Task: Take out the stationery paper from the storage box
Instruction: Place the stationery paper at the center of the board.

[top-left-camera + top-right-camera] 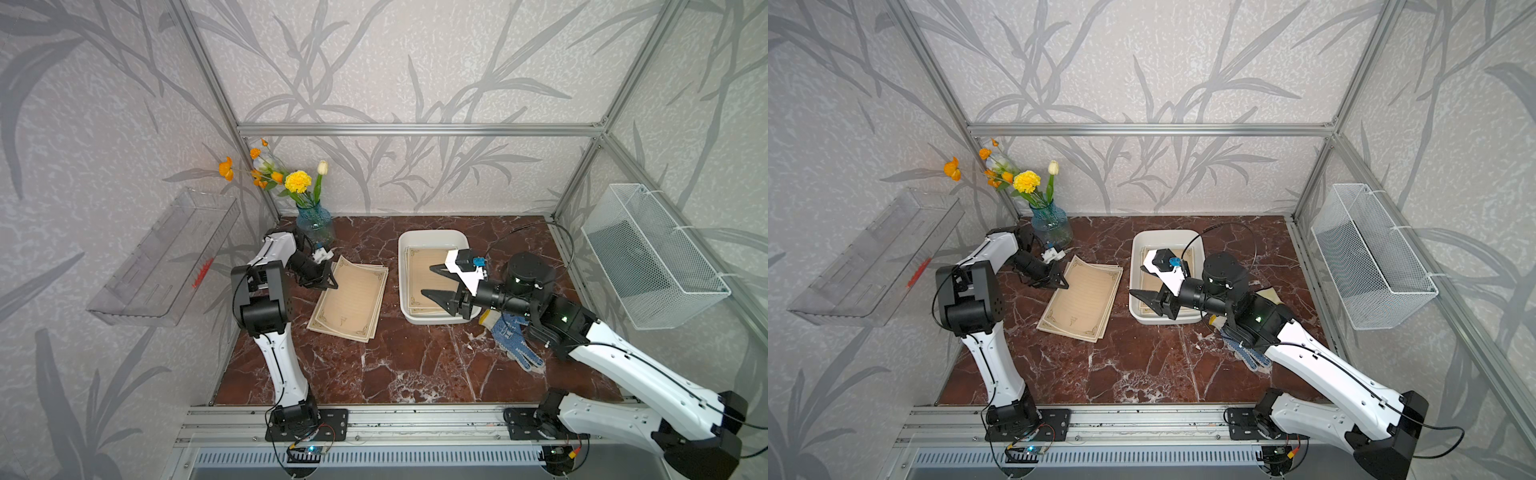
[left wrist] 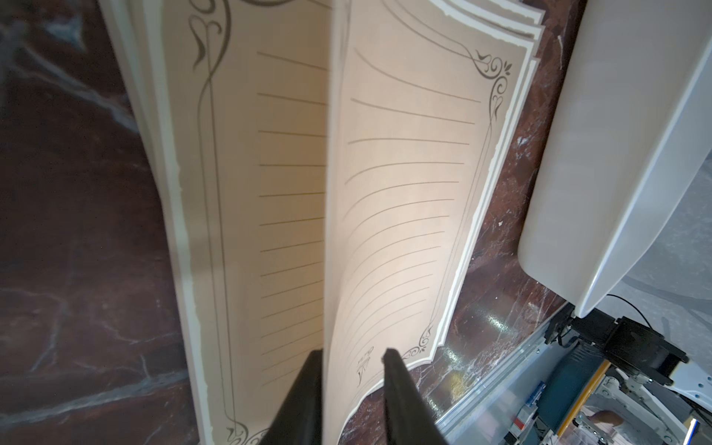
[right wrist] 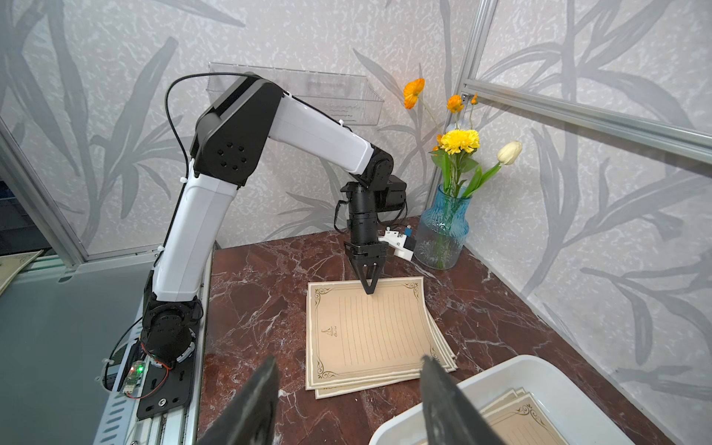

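Note:
Several tan stationery paper sheets (image 1: 349, 301) lie in a loose stack on the marble table, left of the white storage box (image 1: 432, 235). More sheets (image 1: 419, 266) lie inside the box. My left gripper (image 1: 332, 284) points down at the stack's left edge. In the left wrist view its jaws (image 2: 352, 352) stand apart; the top sheet (image 2: 404, 192) curls up between them, resting against one finger. My right gripper (image 1: 428, 280) hovers over the box, open with nothing between its fingers (image 3: 348, 359). It hides part of the sheets in the box.
A blue glass vase with flowers (image 1: 315, 222) stands just behind the left gripper. A blue-dotted work glove (image 1: 515, 336) lies under the right arm. A clear shelf tray (image 1: 166, 257) hangs on the left wall, a white wire basket (image 1: 652, 257) on the right wall.

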{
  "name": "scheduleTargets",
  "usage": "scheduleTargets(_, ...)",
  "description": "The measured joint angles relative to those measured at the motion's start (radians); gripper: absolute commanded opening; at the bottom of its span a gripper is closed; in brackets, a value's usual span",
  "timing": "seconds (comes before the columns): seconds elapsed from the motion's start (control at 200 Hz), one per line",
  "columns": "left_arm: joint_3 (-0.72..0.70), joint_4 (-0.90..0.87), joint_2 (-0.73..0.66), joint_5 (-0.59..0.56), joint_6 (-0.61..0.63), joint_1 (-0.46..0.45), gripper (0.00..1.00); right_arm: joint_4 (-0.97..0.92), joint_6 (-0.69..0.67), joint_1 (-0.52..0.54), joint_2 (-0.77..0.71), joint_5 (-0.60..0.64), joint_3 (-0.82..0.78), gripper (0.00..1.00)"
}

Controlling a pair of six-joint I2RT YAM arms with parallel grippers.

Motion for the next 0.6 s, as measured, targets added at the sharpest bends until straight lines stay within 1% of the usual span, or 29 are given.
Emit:
scheduleTargets(0.17, -0.007, 0.02, -0.018, -0.034, -0.01, 0.0, 0.33, -0.002, -0.003, 0.012, -0.001, 0.013, 0.0, 0.59)
scheduleTargets(0.365, -0.018, 0.042, -0.034, -0.125, -0.031, 0.0, 0.36, -0.003, -0.019, 0.029, -0.009, 0.028, 0.0, 0.59)
scheduleTargets(0.605, -0.029, 0.067, -0.051, -0.191, -0.047, 0.0, 0.38, -0.008, -0.023, 0.043, -0.011, 0.048, 0.003, 0.59)
